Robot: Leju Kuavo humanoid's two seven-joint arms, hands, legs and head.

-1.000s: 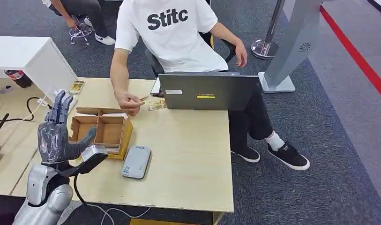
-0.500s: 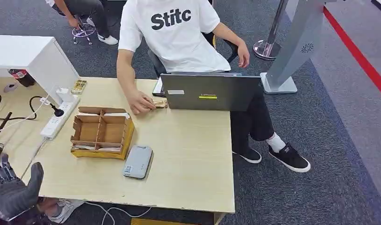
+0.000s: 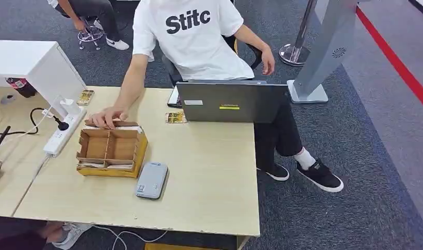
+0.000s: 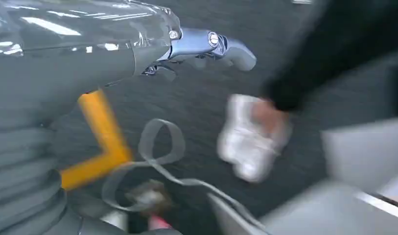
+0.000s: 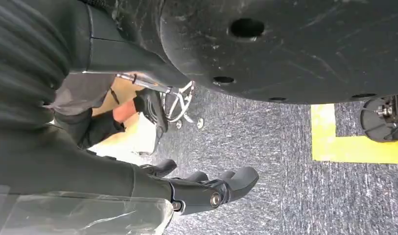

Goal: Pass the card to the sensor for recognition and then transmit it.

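On the table [image 3: 209,172]: one cardboard divider box [image 3: 112,149], one grey card sensor [image 3: 151,180], one open laptop [image 3: 232,102], one white power strip [image 3: 62,128]. Also two small cards, one beside the laptop [image 3: 175,117] and one near the white cabinet [image 3: 85,97]. One person's hand [image 3: 106,117] resting on the box's far edge.

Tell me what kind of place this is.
Probably an office or lab set up as a demo desk: a wooden table on grey carpet, a person seated behind a laptop, a power strip, and a stanchion base beside a grey kiosk.
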